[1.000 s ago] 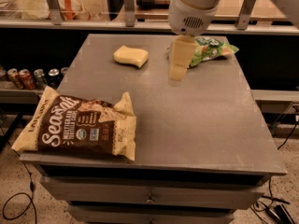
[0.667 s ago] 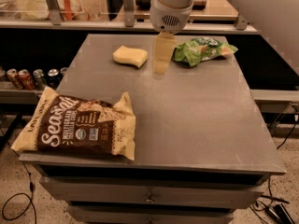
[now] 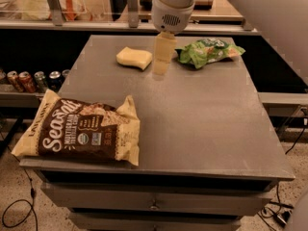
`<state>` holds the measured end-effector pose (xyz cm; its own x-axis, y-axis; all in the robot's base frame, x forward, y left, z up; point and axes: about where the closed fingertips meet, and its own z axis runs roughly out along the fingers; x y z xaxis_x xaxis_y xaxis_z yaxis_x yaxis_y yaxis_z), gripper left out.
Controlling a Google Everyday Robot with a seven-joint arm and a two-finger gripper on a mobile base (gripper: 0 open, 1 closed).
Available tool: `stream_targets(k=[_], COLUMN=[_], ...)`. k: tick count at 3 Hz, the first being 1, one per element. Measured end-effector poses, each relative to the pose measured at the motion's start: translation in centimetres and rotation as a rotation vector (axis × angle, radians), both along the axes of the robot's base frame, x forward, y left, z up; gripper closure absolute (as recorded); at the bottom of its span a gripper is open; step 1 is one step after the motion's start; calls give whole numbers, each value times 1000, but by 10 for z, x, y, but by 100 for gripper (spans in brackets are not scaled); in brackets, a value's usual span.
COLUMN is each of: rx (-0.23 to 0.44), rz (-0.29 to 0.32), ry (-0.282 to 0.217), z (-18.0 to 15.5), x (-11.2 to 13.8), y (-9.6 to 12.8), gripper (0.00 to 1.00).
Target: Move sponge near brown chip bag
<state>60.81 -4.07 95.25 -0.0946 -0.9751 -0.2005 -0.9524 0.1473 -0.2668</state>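
Pincer (image 3: 161, 67) poised beside the sponge (image 3: 134, 57), nothing lifted yet.
Well in front and left of the sponge, the brown chip bag (image 3: 82, 131) lies flat on the grey surface (image 3: 202, 124), crinkled puffy foil. The sponge, a soft pale rounded block, sits untouched. Just right of it the pincer hangs pointing down, probably lining up a grasp; it carries nothing, and its opening I cannot tell.

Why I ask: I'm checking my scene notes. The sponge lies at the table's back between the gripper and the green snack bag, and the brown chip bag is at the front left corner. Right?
Not quite. The camera view shows the gripper between the sponge and the green snack bag. The brown chip bag is at the table's front left corner.
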Motion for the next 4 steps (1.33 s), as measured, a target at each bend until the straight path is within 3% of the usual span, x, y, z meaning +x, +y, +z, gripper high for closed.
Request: stream_targets(k=[2,4], rx=[62,73], rz=[-103,-245], ry=[60,46], z=[-12,-27], x=[57,108], y=[51,97], gripper=[0,0])
